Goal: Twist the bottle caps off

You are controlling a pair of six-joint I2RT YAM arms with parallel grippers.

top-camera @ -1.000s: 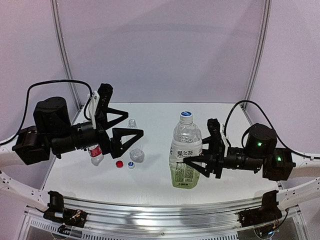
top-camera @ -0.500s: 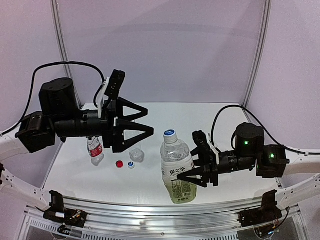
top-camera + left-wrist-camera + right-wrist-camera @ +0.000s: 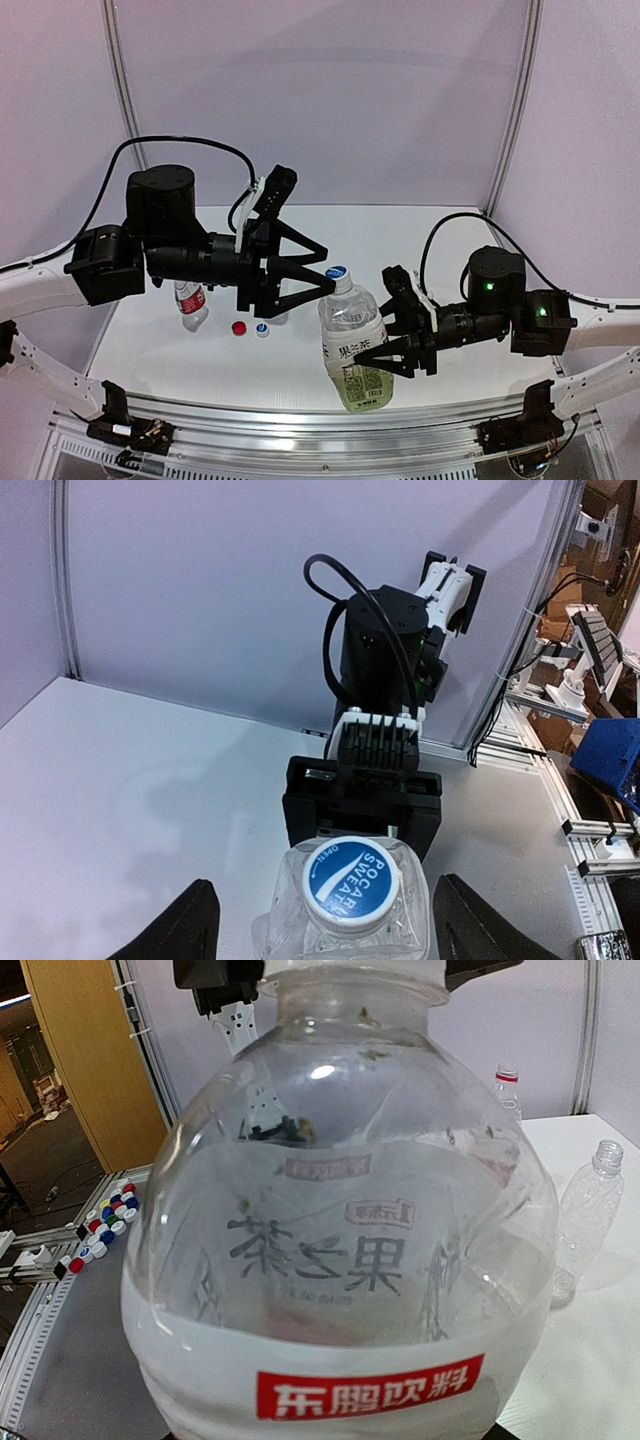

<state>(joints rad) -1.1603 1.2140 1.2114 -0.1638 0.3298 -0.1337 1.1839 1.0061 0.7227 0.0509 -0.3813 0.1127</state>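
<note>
Seen from above, the right gripper (image 3: 402, 328) clasped the large clear plastic bottle (image 3: 352, 345), white-and-green labelled, by its body. The bottle leaned left over the white table (image 3: 300, 370). The left wrist view showed the left gripper (image 3: 329, 270) standing wide, its fingers (image 3: 190, 925) either side of the blue-and-white round screw cap (image 3: 349, 879) and apart from it. That bottle filled the right wrist view, and past it stood a slim ribbed clear bottle (image 3: 585, 1215), uncapped and mostly hidden overhead by the left gripper. Nearby lay a small red plastic cap (image 3: 239, 327), a small white-and-blue cap (image 3: 262, 329) and a small red-labelled clear bottle (image 3: 190, 302).
</note>
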